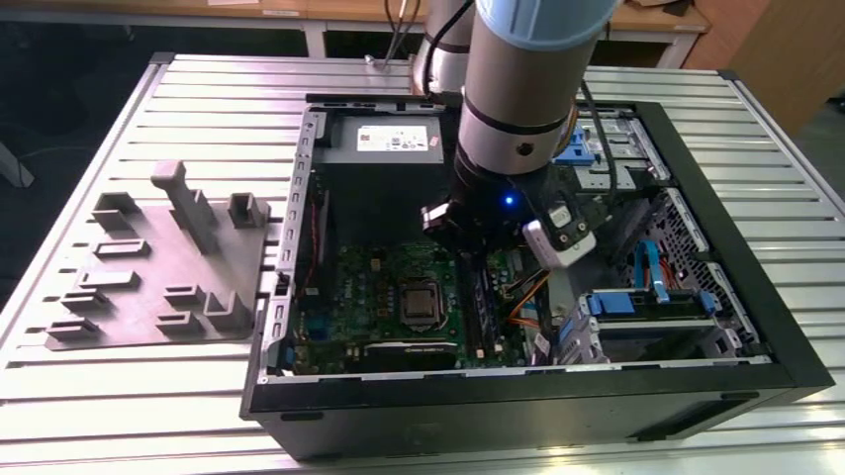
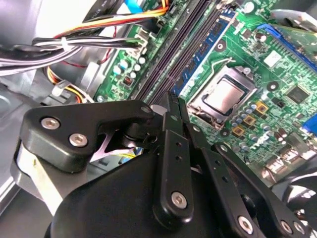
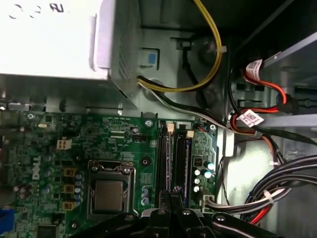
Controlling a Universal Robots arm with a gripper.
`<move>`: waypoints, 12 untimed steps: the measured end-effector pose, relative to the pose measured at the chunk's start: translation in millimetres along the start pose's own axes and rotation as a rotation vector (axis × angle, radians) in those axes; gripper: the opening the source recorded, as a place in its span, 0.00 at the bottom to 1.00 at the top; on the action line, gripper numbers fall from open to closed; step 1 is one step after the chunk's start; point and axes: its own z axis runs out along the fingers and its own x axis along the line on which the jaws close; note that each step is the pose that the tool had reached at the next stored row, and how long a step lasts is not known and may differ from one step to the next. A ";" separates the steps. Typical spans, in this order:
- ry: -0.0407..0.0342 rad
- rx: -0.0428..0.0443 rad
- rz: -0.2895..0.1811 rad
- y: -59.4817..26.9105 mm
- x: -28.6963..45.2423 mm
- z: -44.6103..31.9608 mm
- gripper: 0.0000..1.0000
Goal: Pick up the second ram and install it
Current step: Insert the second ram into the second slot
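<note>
One step in hand, judged: seating | black jointed hand point(image 3: 171, 197) pressed together, low over broad green motherboard point(image 3: 116, 136) | thin dark blue-green ram stick point(image 3: 164, 158) apparently in slot beneath, grip unconfirmed | needs square alignment, even downward pressure

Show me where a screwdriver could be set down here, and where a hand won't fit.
Bare table slats lie between the grey moulded tray and the edge nearest the exterior view, and behind the tray toward the far edge. Inside the computer case it is crowded: arm, cables, motherboard.
</note>
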 end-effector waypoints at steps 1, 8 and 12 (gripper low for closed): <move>-0.0002 0.0002 0.006 -0.3 0.0 1.3 0.11; -0.0007 0.0005 0.017 -1.7 0.2 12.4 0.11; -0.0007 0.0004 0.017 -2.1 0.4 17.5 0.11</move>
